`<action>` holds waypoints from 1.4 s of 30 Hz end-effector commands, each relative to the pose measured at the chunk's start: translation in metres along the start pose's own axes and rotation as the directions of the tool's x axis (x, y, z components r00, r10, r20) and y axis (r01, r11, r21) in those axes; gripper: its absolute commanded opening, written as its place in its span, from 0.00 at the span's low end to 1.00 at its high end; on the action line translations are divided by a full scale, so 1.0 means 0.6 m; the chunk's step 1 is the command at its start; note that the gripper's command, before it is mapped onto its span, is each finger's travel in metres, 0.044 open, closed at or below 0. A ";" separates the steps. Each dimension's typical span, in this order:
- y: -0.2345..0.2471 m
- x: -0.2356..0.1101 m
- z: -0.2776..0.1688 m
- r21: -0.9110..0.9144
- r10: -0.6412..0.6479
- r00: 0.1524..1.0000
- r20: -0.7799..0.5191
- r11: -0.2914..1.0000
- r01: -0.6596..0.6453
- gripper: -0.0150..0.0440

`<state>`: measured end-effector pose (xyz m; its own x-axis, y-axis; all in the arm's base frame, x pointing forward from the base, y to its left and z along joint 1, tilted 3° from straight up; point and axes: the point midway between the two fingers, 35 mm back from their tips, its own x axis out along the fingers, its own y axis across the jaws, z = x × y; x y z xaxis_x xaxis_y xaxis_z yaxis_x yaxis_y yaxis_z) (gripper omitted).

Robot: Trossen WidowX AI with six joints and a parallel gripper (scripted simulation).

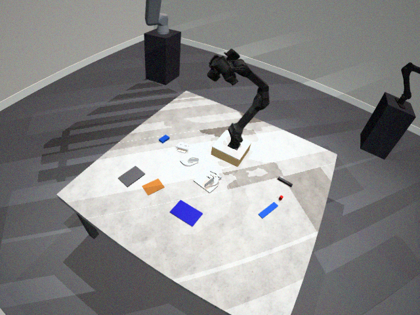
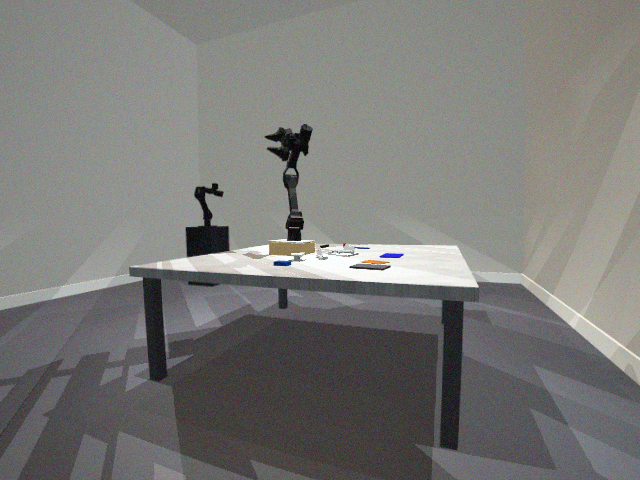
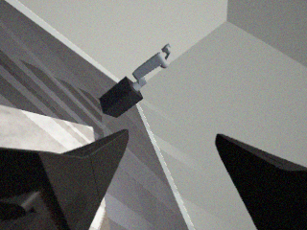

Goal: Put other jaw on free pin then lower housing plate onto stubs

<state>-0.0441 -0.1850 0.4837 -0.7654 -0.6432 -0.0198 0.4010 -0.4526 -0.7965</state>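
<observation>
My gripper [image 1: 223, 78] [image 2: 266, 143] [image 3: 171, 135] is open and empty, high above the table, its fingers pointing out sideways. A white base [image 1: 201, 182] lies near the table's middle with white parts standing on it; the jaw on its pin and the free pin cannot be told apart at this size. A loose white curved piece [image 1: 193, 159] [image 2: 320, 255], seemingly the other jaw, lies behind the base. A small white plate-like piece [image 1: 182, 146] [image 2: 297, 255], seemingly the housing plate, lies further back. None of these parts shows in the wrist view.
My arm stands on a wooden box [image 1: 226, 156] [image 2: 291, 248]. Around the parts lie a small blue block [image 1: 164, 138] [image 2: 282, 262], a grey plate [image 1: 131, 176], an orange plate [image 1: 153, 186], a dark blue plate [image 1: 186, 212], a light blue strip [image 1: 268, 210], a red piece [image 1: 281, 197] and a black rod [image 1: 285, 181].
</observation>
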 end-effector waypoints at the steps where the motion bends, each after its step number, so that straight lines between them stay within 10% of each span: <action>1: 0.000 0.000 0.000 0.000 0.000 1.000 0.000 1.000 0.000 0.98; 42: 0.266 -0.040 0.046 -0.836 0.453 0.891 0.013 0.494 -0.239 1.00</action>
<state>0.0408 -0.2524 0.3888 -0.5193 -0.7881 -0.3304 0.0343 0.3671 -0.9295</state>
